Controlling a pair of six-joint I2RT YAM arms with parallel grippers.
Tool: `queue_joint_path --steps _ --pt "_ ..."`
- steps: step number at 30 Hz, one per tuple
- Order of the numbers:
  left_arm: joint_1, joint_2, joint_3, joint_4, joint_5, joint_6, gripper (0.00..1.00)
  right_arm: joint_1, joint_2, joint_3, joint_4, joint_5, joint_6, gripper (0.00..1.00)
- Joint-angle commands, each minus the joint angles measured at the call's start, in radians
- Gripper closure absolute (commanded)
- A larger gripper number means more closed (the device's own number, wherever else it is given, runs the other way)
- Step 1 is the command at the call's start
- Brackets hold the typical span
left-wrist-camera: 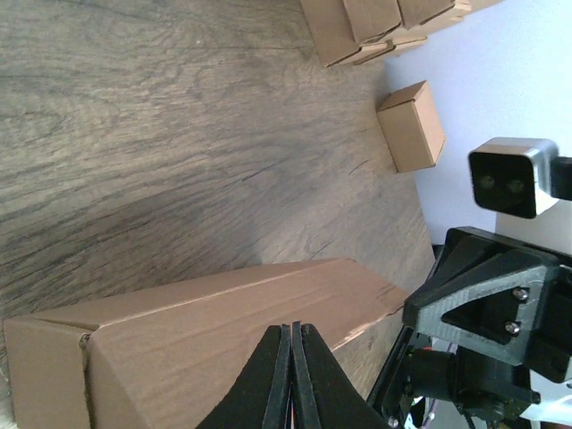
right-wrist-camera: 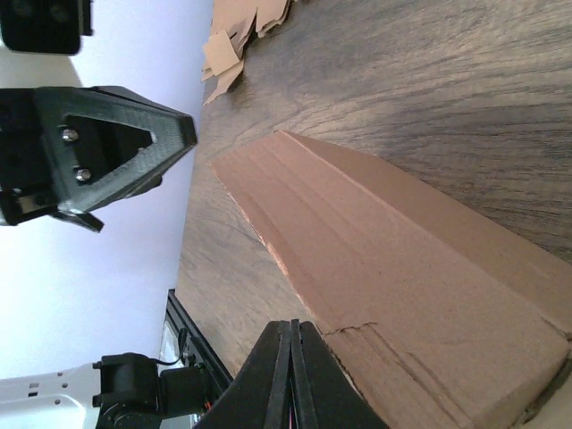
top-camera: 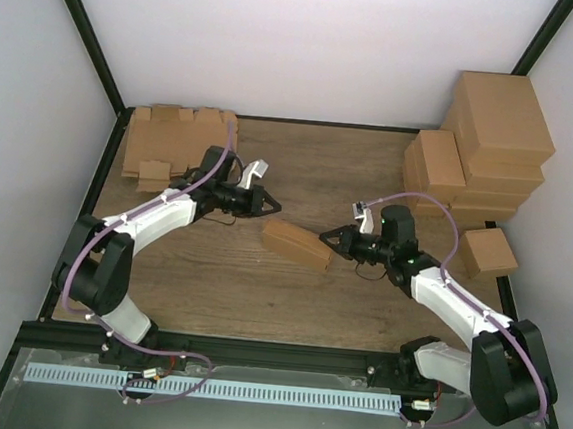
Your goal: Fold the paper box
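Note:
The paper box [top-camera: 297,244] lies on its side in the middle of the wooden table, folded into a long brown block. My left gripper [top-camera: 272,208] hovers just above and behind its left end, jaws pressed together with nothing between them. My right gripper [top-camera: 327,236] sits at the box's right end, also shut and empty. In the left wrist view the shut gripper [left-wrist-camera: 292,329] points over the paper box [left-wrist-camera: 206,340]. The right wrist view has the shut gripper [right-wrist-camera: 289,326] over the paper box [right-wrist-camera: 420,277], by a creased edge, and shows the left gripper [right-wrist-camera: 107,152] beyond it.
Flat cardboard blanks [top-camera: 178,140] are piled at the back left. Folded boxes [top-camera: 483,151] are stacked at the back right, with one small box [top-camera: 489,252] beside my right arm, also seen as a box [left-wrist-camera: 411,125] in the left wrist view. White walls enclose the table.

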Motion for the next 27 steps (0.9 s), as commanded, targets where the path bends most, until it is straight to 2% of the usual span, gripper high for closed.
queue_joint_path --steps 1,19,27 --pt "0.008 0.031 -0.03 0.059 0.039 0.028 0.96 -0.02 0.016 -0.014 0.099 -0.056 0.024 0.99" --pt "0.008 0.063 -0.15 0.151 0.057 0.008 0.96 -0.027 0.066 -0.119 0.191 -0.067 0.041 0.99" --pt "0.008 0.077 -0.199 0.195 0.063 -0.001 0.96 -0.028 0.018 -0.026 0.111 -0.103 0.033 0.99"
